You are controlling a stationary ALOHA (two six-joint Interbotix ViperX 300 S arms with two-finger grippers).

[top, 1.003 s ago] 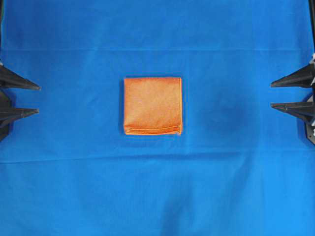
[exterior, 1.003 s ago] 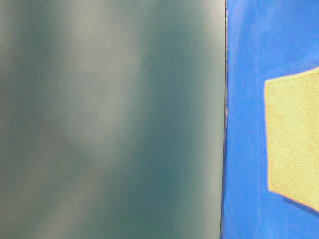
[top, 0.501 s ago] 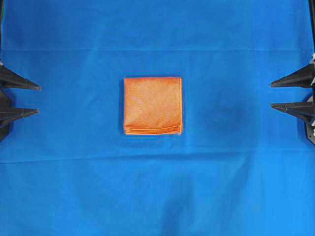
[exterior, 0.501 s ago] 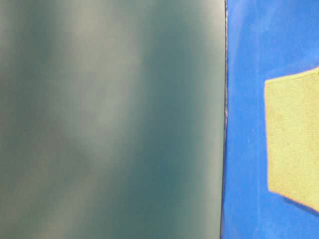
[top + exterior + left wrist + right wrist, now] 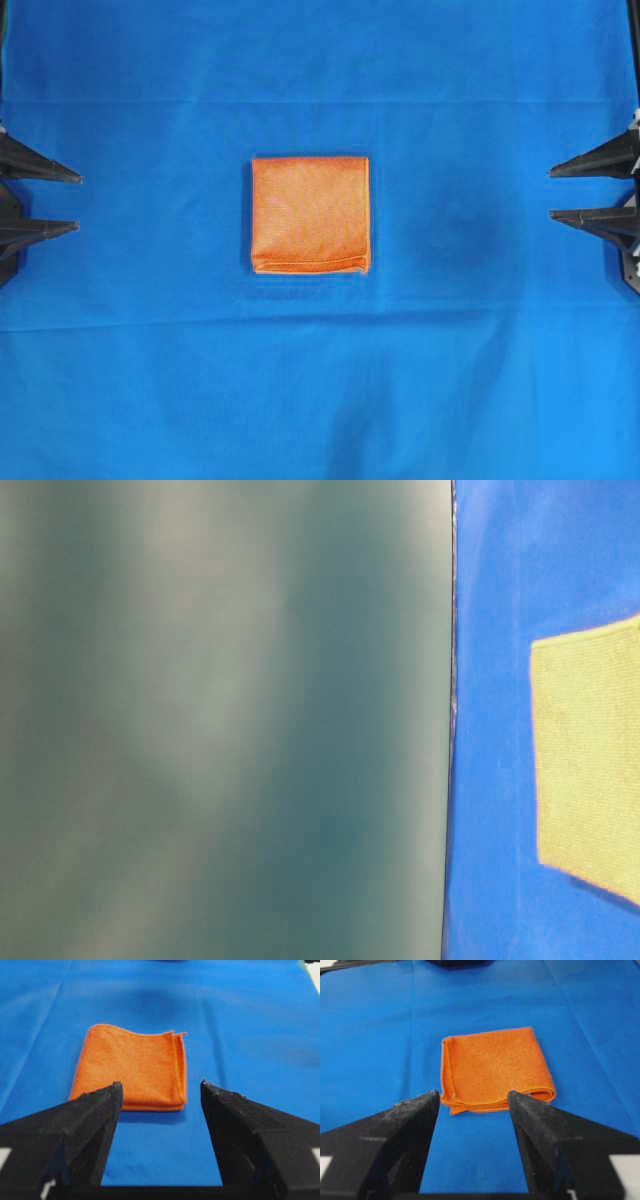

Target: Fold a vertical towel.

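The orange towel (image 5: 310, 214) lies folded into a near-square, layered stack at the middle of the blue cloth, its stacked edges showing along the near side. It also shows in the left wrist view as the towel (image 5: 132, 1067), in the right wrist view as the towel (image 5: 492, 1067), and pale at the right edge of the table-level view as the towel (image 5: 590, 770). My left gripper (image 5: 78, 203) rests open at the far left, well away from it. My right gripper (image 5: 552, 193) rests open at the far right, equally apart. Nothing sits between either pair of fingers.
The blue table cloth (image 5: 320, 380) covers the whole surface, with soft creases running across it. A blurred grey-green surface (image 5: 220, 720) fills the left two thirds of the table-level view and hides what lies behind it.
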